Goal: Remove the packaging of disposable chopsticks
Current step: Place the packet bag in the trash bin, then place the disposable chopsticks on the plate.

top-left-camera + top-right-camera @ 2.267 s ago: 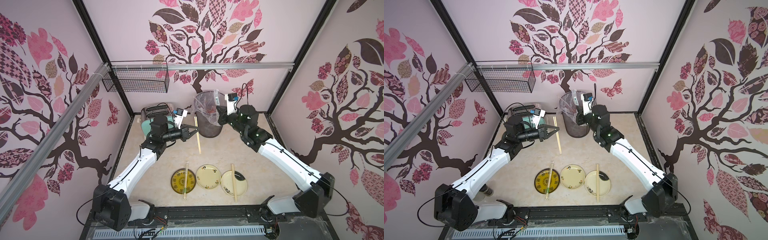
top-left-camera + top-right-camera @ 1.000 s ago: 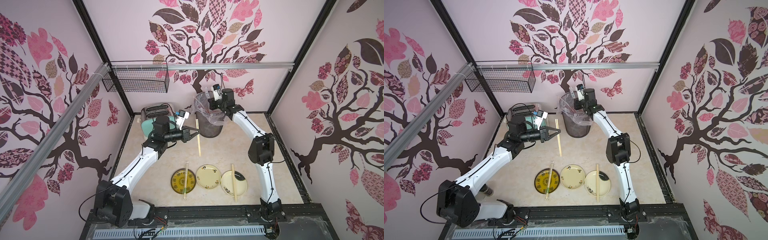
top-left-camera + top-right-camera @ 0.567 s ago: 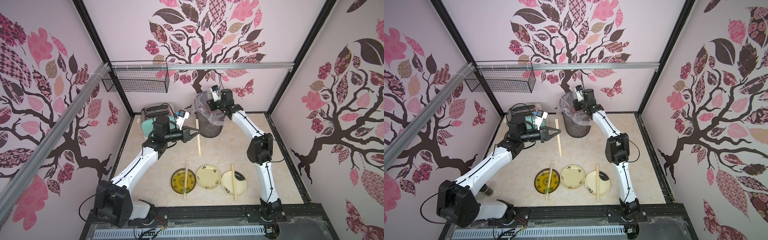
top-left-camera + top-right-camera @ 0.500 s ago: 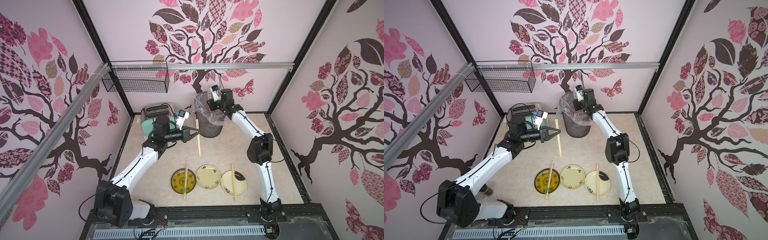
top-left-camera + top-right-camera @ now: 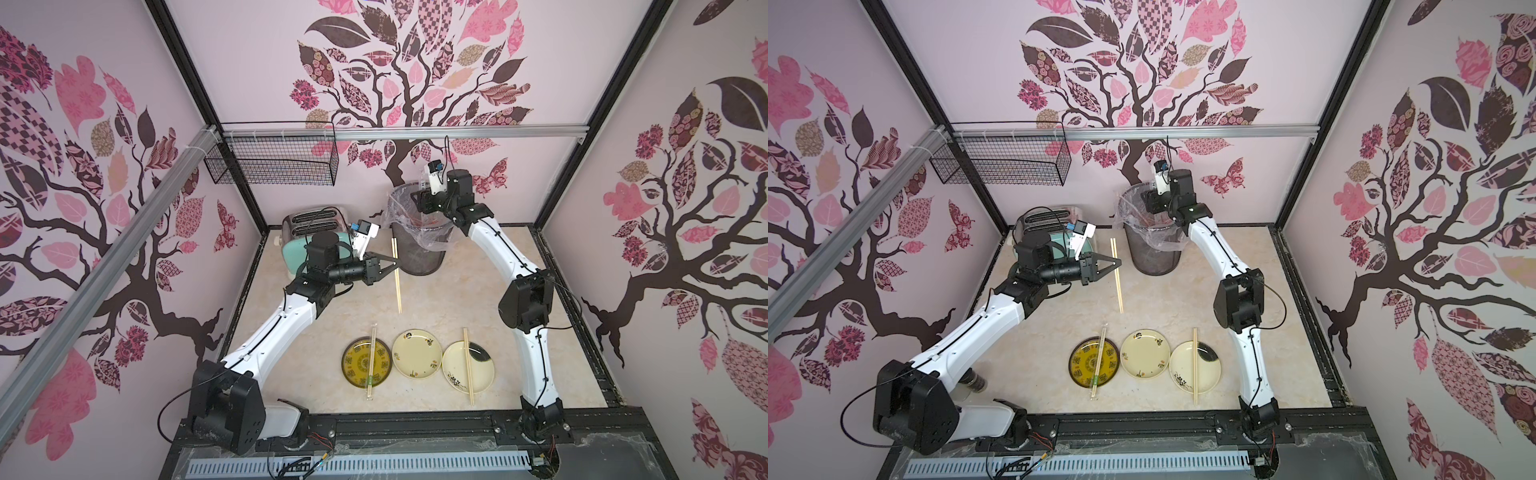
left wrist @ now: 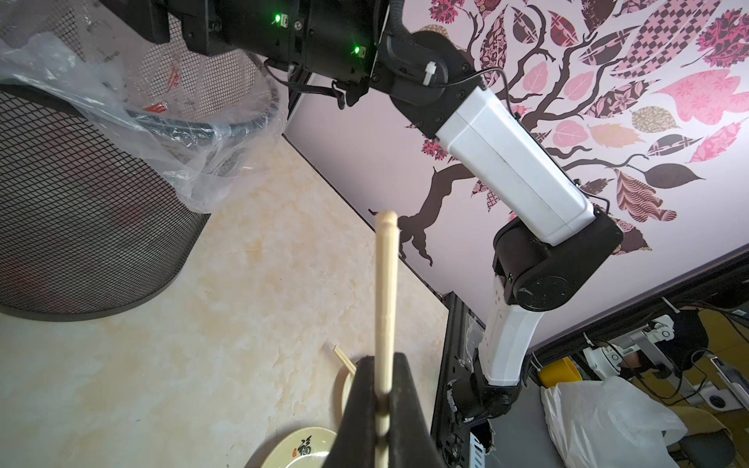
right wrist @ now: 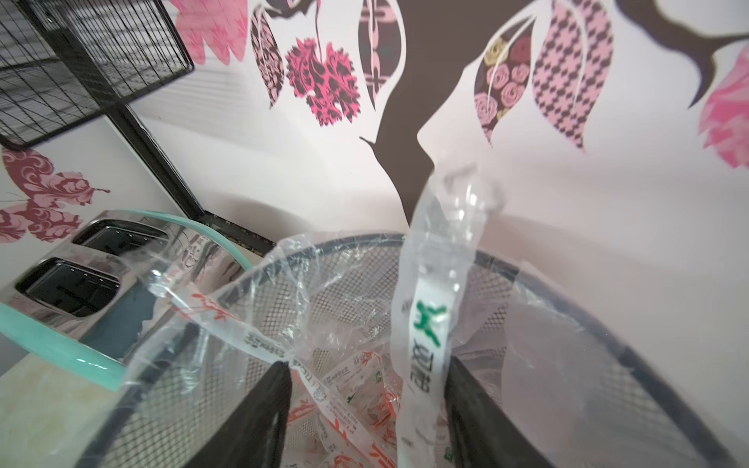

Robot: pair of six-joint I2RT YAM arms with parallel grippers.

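Pink walls with tree decals box in a marbled tabletop [image 5: 332,324]. In both top views the mesh bin [image 5: 419,257] [image 5: 1152,253] stands at twelve o'clock, with the toaster [image 5: 316,216] round at ten. The left gripper [image 5: 394,265] hangs over mid-table, jaws pinched tight on a bare pair [image 5: 398,295] of chopsticks that runs twelve to six. The right gripper [image 5: 417,198] is up over the bin's mouth. Down at six sit three plates in a row. The dark yellow plate [image 5: 353,368] at seven carries a wrapped pair [image 5: 371,357], sleeve on, with green print at its near end. The middle plate [image 5: 417,353] sits beside it. The pale plate [image 5: 484,374] at five carries an unwrapped pair [image 5: 468,365].

Over to the left wrist: both fingers [image 6: 405,405] are clamped on the bare pair [image 6: 385,291], and the sticks poke out past the tips, with the bin [image 6: 81,202] and its clear liner [image 6: 182,133] beyond.

Now the right wrist: the right gripper [image 7: 364,377] has its jaws wide apart above the bin. A green-printed sleeve [image 7: 429,324] juts out between them, lying against one finger [image 7: 474,417] and well clear of the other, so nothing is pinched. A red-printed sleeve [image 7: 227,320] drapes across the bin rim [image 7: 344,243], and more wrappers [image 7: 356,385] are heaped inside.
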